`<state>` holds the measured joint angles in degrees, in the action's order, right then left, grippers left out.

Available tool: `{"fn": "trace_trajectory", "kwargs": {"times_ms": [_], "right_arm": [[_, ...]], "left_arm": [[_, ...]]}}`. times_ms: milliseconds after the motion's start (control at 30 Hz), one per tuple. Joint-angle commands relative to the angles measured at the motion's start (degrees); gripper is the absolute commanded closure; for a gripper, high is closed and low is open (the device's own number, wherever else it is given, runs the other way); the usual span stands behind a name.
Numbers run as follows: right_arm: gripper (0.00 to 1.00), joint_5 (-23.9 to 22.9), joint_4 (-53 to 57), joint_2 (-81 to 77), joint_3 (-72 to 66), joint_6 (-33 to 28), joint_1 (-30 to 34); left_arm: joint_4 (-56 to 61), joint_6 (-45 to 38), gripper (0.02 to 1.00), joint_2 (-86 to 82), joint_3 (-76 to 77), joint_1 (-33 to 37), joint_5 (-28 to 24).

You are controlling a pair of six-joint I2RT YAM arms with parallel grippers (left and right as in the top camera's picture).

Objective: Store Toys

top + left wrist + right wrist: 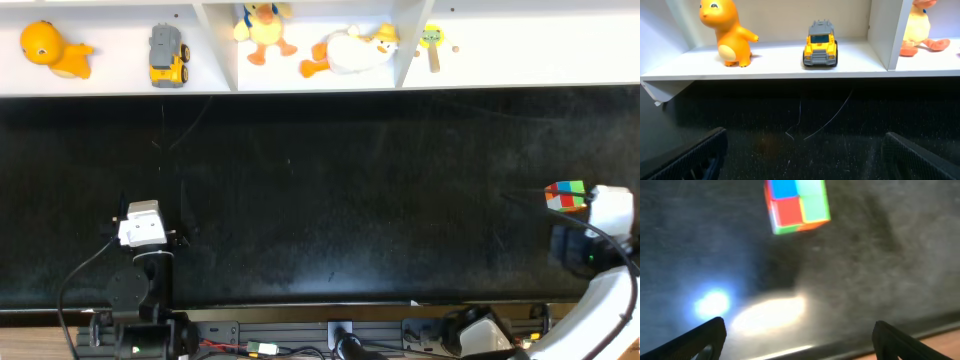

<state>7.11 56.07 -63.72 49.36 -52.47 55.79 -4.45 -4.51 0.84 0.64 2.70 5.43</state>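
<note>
A small colour cube (566,196) (797,204) lies on the black mat at the right, just ahead of my right gripper (799,342), which hangs open above the mat near the table's front edge. My left gripper (805,155) stands open over the mat at the left, nothing between its fingers, facing the shelf. On the white shelf (320,82) stand an orange figure (52,48) (726,31), a yellow toy truck (168,56) (820,45), a yellow plush duck (264,28) (917,27), a white plush duck (352,50) lying down, and a small green-yellow toy (432,42).
White dividers (884,32) split the shelf into compartments. The wide black mat (330,190) between the arms and the shelf is bare. The table's front edge (920,340) runs close to the right gripper.
</note>
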Motion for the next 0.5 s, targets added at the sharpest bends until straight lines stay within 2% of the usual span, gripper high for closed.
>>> {"fn": "trace_trajectory", "kwargs": {"times_ms": [33,333,433,500], "right_arm": [[0.058,0.31,-2.69,-4.07,-0.39,-6.08,3.02],[0.058,0.63,-8.15,-12.52,2.51,-6.1,3.13],[0.06,1.75,-8.31,-16.26,4.85,-6.36,3.04],[0.06,4.85,-8.5,-18.21,6.56,-6.51,2.99]], "left_arm": [[0.04,-0.61,0.02,-0.68,-0.2,-0.2,0.66],[0.04,-0.61,0.02,-0.68,-0.2,-0.2,0.68],[0.07,-0.61,0.02,-0.68,-0.2,-0.2,0.68],[0.04,-0.61,0.02,-0.68,-0.2,-0.2,0.66]]}}
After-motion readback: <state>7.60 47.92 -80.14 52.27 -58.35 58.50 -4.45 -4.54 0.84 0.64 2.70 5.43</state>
